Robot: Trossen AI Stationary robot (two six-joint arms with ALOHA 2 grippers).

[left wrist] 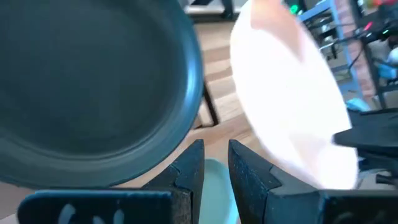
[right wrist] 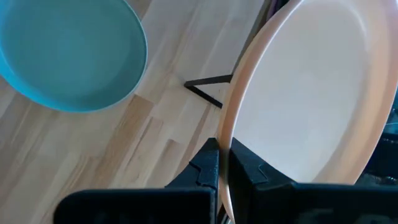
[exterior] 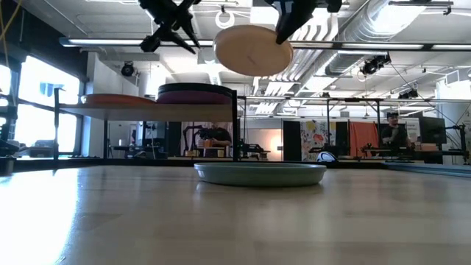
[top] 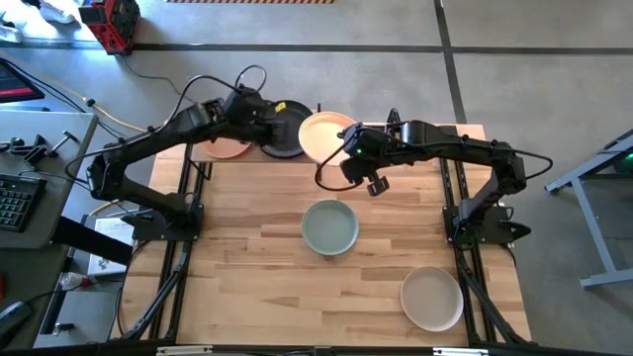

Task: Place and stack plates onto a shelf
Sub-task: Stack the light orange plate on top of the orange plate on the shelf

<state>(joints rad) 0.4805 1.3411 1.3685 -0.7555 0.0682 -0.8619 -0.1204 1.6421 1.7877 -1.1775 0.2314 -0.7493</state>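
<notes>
Peach plate [top: 321, 136] pinched by its rim in right gripper [top: 348, 148], airborne beside shelf [exterior: 147, 110]. Shelf holds several plates; sage green plate [top: 329, 226] and beige plate [top: 431, 298] remain on table. Left gripper [left wrist: 214, 165] over shelf, fingers slightly apart, empty.

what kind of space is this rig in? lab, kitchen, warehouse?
Likely a robotics lab or workshop: exposed ceiling ducts, a bare concrete floor, other workstations with a person behind the table.
</notes>
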